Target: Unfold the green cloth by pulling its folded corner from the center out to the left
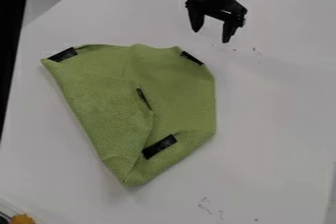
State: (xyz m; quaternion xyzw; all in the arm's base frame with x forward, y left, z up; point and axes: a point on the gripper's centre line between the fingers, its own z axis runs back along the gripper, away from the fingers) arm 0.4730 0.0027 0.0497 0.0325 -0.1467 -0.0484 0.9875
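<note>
The black two-finger gripper point(211, 34) hangs with its fingers spread and nothing between them, near the upper right of the green cloth point(177, 90). Marked with black strips, the cloth lies partly folded on the white tabletop point(275, 120).

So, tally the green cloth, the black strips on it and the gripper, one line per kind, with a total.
Green cloth: 1
Black strips: 4
Gripper: 1
Total: 6
</note>
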